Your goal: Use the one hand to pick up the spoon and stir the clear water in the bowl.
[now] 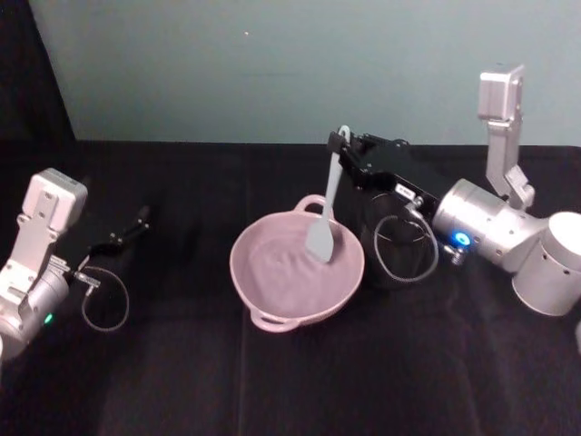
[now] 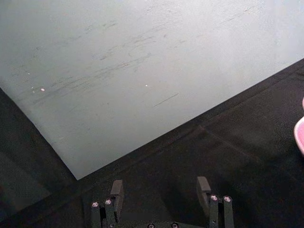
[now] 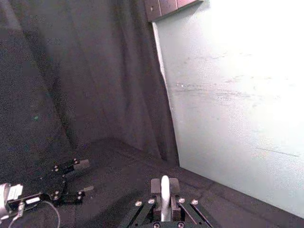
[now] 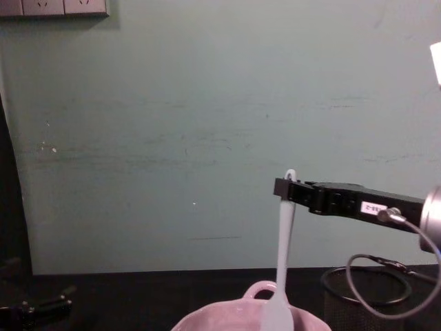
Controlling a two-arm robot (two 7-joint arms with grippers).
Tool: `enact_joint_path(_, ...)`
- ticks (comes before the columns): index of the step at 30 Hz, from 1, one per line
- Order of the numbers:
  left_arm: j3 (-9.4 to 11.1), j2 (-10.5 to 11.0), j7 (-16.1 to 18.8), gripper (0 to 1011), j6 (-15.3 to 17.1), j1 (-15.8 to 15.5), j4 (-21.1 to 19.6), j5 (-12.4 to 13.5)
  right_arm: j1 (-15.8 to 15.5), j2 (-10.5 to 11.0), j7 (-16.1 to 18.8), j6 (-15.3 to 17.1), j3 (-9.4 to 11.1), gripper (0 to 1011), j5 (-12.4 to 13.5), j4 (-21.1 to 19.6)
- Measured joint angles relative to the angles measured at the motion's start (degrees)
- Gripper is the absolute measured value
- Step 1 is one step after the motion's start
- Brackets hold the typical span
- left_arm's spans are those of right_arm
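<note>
Head view: right gripper (image 1: 343,145) pinches the spoon (image 1: 327,204) near the handle's holed end, w/ the arm reaching in from 3 o'clock. Spoon's long axis runs approx. 12-to-6, nearly upright, blade down inside the bowl (image 1: 238,263), in its 2 o'clock sector. Clear water (image 1: 286,277) barely shows, so can't tell if the blade is wetted. Mesh cup (image 1: 399,259) sits just beside the bowl at 3 o'clock. Left gripper (image 1: 141,218) is parked well apart at 9 o'clock.

Left wrist view: its fingers (image 2: 116,189) are spread, nothing btwn them.

Right wrist view: right gripper is pressed onto the white handle, whose end pokes out btwn the jaws.

Chest view: handle hangs to 6 o'clock from the claw into the bowl. Judgement: in head view, bowl centre lies approx. 8 o'clock from the blade, so the stir should sweep that way.
</note>
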Motion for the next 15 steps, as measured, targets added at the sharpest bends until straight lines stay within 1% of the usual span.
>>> enact_joint_path(2, 0.0, 0.0, 0.0, 1011, 0.0, 0.0, 0.0, 0.0, -1.16, 0.68, -0.45, 0.23, 0.33, 112, 0.07, -1.63)
enact_joint_path(3, 0.0, 0.0, 0.0, 1011, 0.0, 0.0, 0.0, 0.0, -1.16, 0.68, -0.45, 0.23, 0.33, 112, 0.07, -1.63)
enact_joint_path(8, 0.01, 0.0, 0.0, 1011, 0.0, 0.0, 0.0, 0.0, -3.67, 1.85, -1.2, 0.73, 0.63, 112, 0.22, -5.61)
enact_joint_path(15, 0.0, 0.0, 0.0, 1011, 0.0, 0.0, 0.0, 0.0, -4.36, 1.8, -1.01, 1.17, -0.49, 112, 0.03, -7.54)
